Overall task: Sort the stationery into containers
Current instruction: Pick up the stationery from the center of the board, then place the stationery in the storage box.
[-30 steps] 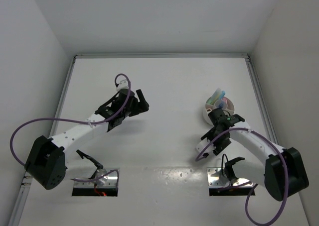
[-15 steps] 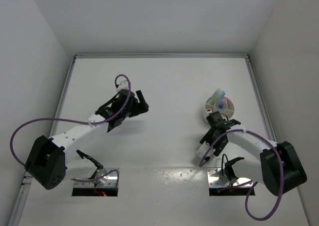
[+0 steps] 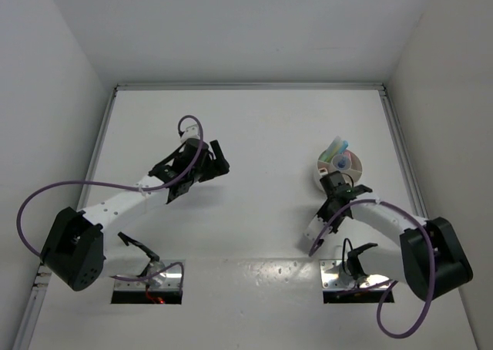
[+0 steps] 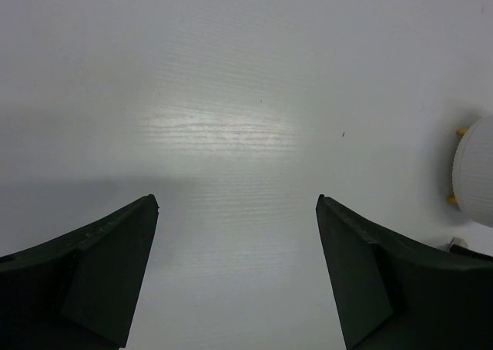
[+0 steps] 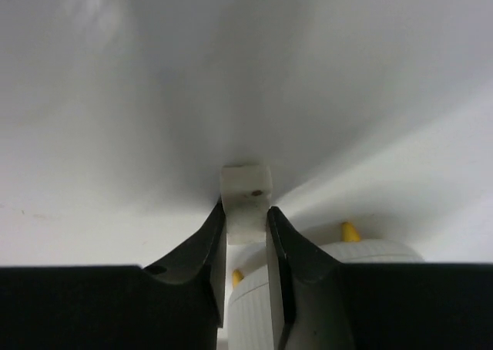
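Two arms: both reach out over the white table (image 3: 262,126), the left toward the middle, the right bent in on the right side.
White tub (image 3: 340,165): low and round, on the right part of the table, inner dividers visible from above. It also shows at the right edge of the left wrist view (image 4: 476,182).
Sticks (image 3: 337,146): pastel blue, green and pink pieces lean together out of the tub's far side. The top view is too small to tell them apart.
Other compartments: pink and yellowish patches show inside, too small to name.
Yellow nubs (image 5: 350,231): small yellow points at the tub's ribbed wall, seen in both wrist views. What they are is unclear.
Left hand (image 3: 219,163): spread wide, its dark fingers (image 4: 115,250) far apart with only bare table between them. It holds nothing and is well apart from the tub.
Right hand (image 3: 333,182): closed on the tan block (image 5: 246,184), at the tub's near edge in the top view.
Tan block: small, pale and squarish, pinched upright between the right fingers (image 5: 212,250), its top sticking out past the tips. The tub's wall lies just beneath it. Whether they touch cannot be told.
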Robot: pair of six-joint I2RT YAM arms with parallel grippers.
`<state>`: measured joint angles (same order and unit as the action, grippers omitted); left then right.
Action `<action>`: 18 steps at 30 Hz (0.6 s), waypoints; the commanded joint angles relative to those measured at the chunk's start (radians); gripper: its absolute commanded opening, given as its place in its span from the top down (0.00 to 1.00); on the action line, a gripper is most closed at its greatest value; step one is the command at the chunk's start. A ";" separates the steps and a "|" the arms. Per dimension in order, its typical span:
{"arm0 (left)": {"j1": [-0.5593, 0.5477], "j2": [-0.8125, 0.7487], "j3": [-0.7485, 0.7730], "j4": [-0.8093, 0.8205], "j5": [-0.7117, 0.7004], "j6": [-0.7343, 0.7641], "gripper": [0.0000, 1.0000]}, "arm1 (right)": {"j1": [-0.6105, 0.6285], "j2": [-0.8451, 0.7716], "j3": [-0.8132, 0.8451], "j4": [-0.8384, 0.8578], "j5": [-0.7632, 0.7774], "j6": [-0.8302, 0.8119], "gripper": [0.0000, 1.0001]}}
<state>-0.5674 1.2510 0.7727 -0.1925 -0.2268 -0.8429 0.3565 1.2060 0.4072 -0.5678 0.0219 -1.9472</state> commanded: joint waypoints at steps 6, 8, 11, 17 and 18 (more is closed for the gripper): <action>0.012 -0.010 -0.003 0.025 0.006 0.002 0.11 | 0.009 -0.039 0.329 -0.377 -0.666 0.382 0.88; 0.012 -0.010 -0.003 0.025 0.015 0.002 0.11 | 0.009 -0.063 0.372 -0.351 -0.695 0.523 0.88; 0.012 -0.010 -0.003 0.025 0.015 0.002 0.11 | 0.021 -0.072 0.459 -0.261 -0.570 0.851 0.92; 0.012 -0.019 -0.003 0.025 0.015 0.002 0.11 | 0.012 -0.134 0.551 -0.337 -0.375 0.996 0.94; 0.012 -0.019 -0.003 0.034 0.015 0.002 0.11 | 0.012 -0.161 0.552 -0.327 -0.276 1.027 0.95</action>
<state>-0.5674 1.2510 0.7727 -0.1925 -0.2207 -0.8429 0.3691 1.1027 0.9188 -0.8616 -0.3992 -1.0863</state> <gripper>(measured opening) 0.895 0.228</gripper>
